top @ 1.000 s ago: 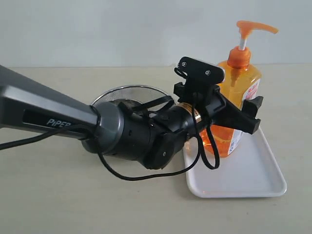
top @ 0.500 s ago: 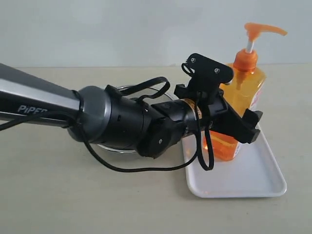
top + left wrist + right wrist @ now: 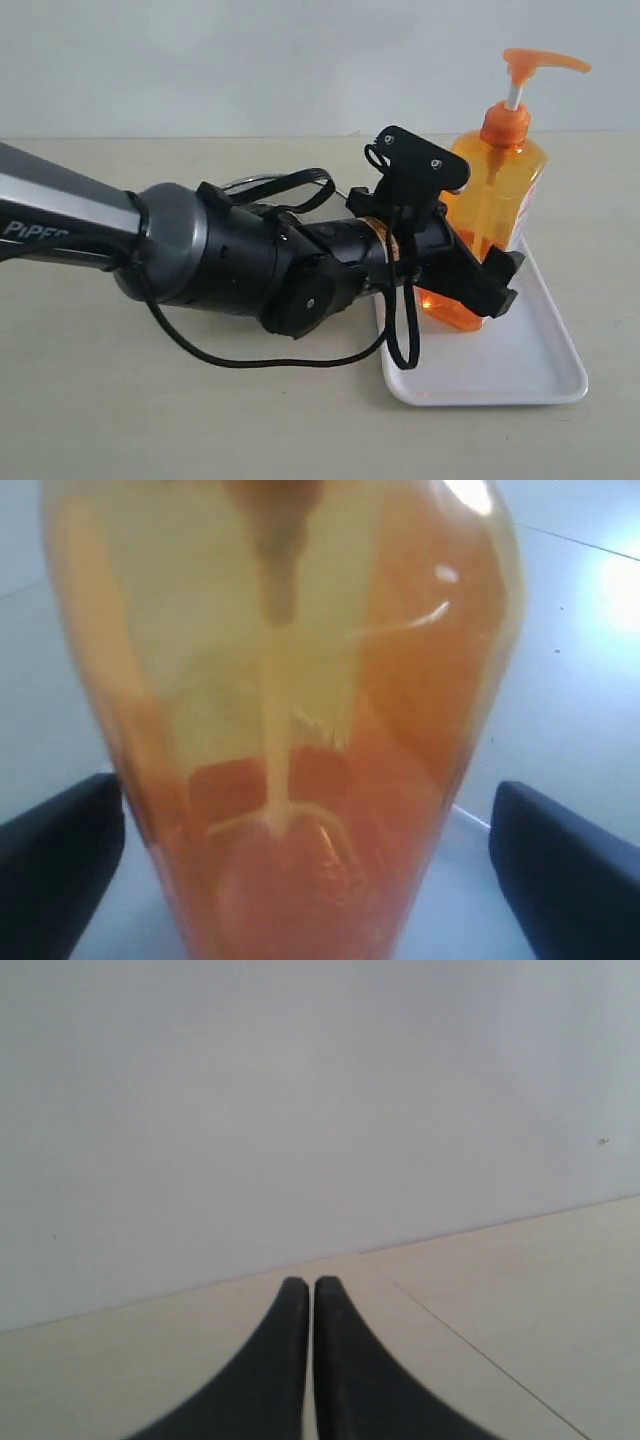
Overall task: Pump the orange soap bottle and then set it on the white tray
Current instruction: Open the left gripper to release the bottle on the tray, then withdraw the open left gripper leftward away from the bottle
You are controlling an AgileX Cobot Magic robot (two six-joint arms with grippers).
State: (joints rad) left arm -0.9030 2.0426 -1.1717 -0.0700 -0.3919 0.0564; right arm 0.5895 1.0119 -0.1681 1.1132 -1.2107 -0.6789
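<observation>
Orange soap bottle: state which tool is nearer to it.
Left. The left tool straddles the orange soap bottle, fingers on either side. The right tool is shut, facing wall and tabletop, with no bottle visible.

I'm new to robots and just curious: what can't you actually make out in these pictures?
- Metal bowl: exterior view, mostly hidden behind the left arm.
- Middle of the orange soap bottle on the white tray: covered by the left gripper.
- Bottle label: left wrist view, blurred.
- Right arm: outside the exterior view.

A clear glossy plastic bottle [image 3: 495, 215] is seen on a smooth, glossy white plastic tray [image 3: 520, 365]; the tabletop [image 3: 100, 400] looks matt.
</observation>
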